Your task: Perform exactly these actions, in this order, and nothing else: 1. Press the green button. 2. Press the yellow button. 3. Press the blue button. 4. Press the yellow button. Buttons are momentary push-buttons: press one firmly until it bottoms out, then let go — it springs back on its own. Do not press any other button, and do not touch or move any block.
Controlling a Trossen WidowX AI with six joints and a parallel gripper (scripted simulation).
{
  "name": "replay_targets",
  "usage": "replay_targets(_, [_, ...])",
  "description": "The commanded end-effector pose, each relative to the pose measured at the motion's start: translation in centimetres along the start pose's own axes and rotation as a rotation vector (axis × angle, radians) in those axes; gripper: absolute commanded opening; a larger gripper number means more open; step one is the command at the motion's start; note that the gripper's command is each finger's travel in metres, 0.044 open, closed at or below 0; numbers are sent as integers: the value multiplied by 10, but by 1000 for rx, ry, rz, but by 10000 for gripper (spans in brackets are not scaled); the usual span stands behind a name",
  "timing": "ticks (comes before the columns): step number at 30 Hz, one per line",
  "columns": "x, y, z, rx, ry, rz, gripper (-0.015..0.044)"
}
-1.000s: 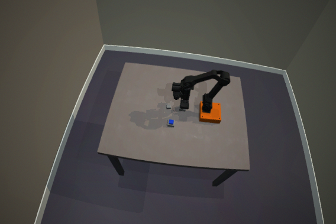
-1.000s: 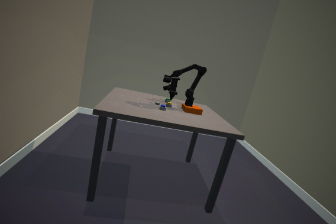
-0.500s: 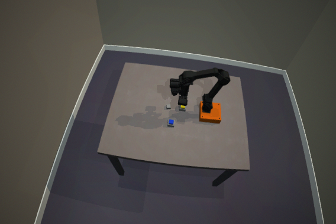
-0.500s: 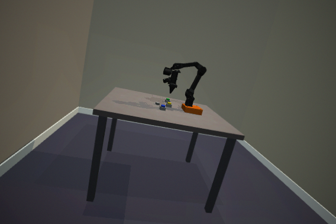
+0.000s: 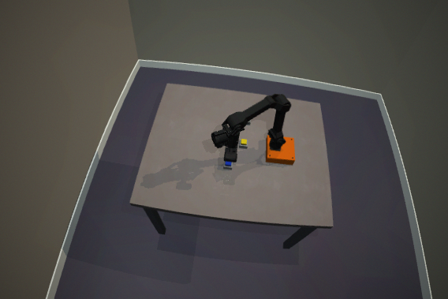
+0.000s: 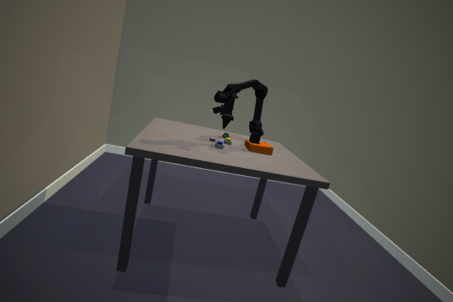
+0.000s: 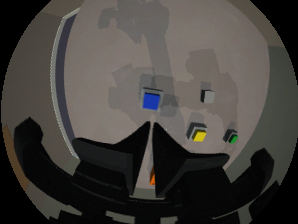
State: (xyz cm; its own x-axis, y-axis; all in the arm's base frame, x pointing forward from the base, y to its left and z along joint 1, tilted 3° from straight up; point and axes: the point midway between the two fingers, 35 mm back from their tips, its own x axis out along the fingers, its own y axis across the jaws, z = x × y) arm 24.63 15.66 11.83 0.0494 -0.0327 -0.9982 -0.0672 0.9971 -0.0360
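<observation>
My gripper (image 6: pixel 224 127) (image 7: pixel 152 124) is shut and empty. It hangs above the table, with its tips just short of the blue button (image 5: pixel 228 164) (image 6: pixel 219 143) (image 7: pixel 151 101) in the wrist view. The blue button stands raised on its grey base. The yellow button (image 5: pixel 244 142) (image 6: pixel 228 139) (image 7: pixel 199 136) is to the right of the fingertips in the wrist view. The green button (image 6: pixel 226 134) (image 7: pixel 233 139) is farther right there; the arm mostly hides it in the top view. No button is touched by the gripper.
A small grey block (image 6: pixel 212 139) (image 7: pixel 209 96) lies on the table (image 5: pixel 276 199) (image 6: pixel 179 154), beyond the yellow button in the wrist view. The arm's orange base (image 5: pixel 285 150) (image 6: pixel 259 147) stands to the right of the buttons in the top and exterior views.
</observation>
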Motion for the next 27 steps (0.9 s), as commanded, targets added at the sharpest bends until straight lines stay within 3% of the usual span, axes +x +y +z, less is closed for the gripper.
replay_targets(1, [23,4,4,8,-2,-4,20])
replay_targets(4, [59,4,3,8,-2,-4,20])
replay_targets(27, [88,3,3,8,-2,-4,20])
